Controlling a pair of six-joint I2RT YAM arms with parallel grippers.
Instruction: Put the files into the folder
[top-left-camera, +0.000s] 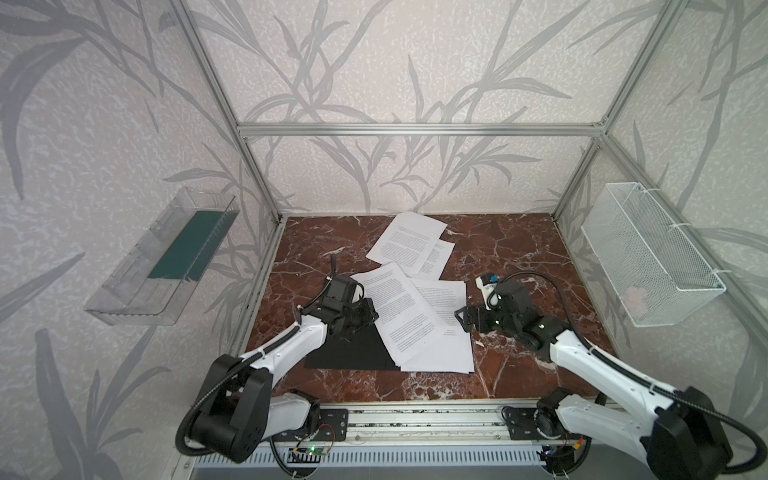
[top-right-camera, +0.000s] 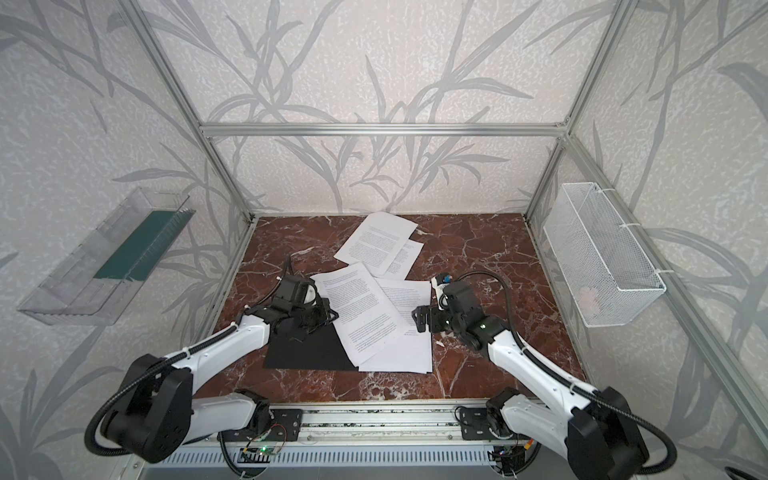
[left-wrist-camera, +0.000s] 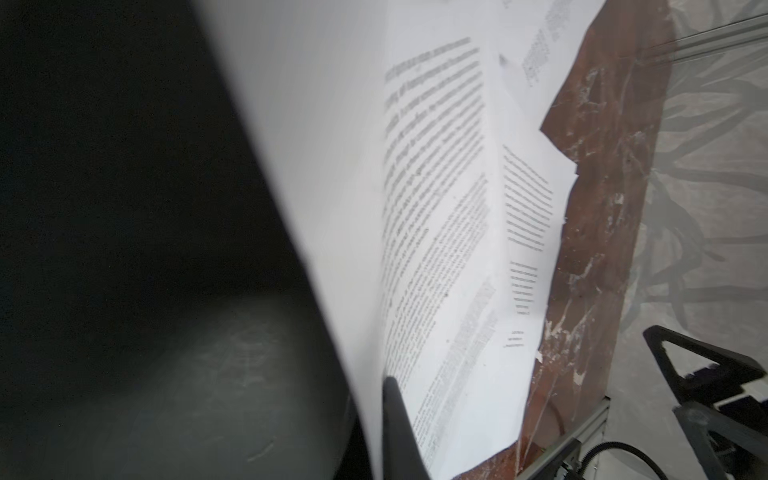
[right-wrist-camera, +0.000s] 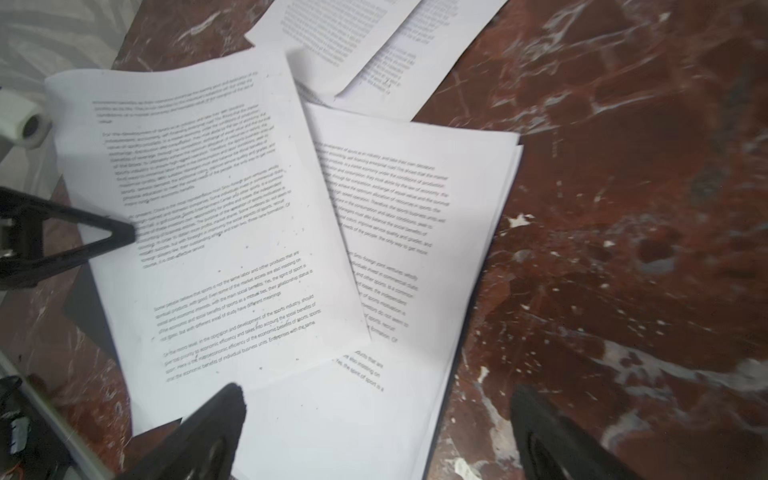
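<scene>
Several files (top-left-camera: 399, 316) on black folder (top-left-camera: 349, 353), left claw (top-left-camera: 368, 313) pinching their edge, right claw (top-left-camera: 460, 321) open beside.

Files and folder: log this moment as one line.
left gripper: shut on top sheet | right gripper: open, empty | folder: open, partly under sheets | far sheets: outside folder

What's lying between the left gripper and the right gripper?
The files, overlapping printed sheets lying over the black folder; both top views show it.
</scene>
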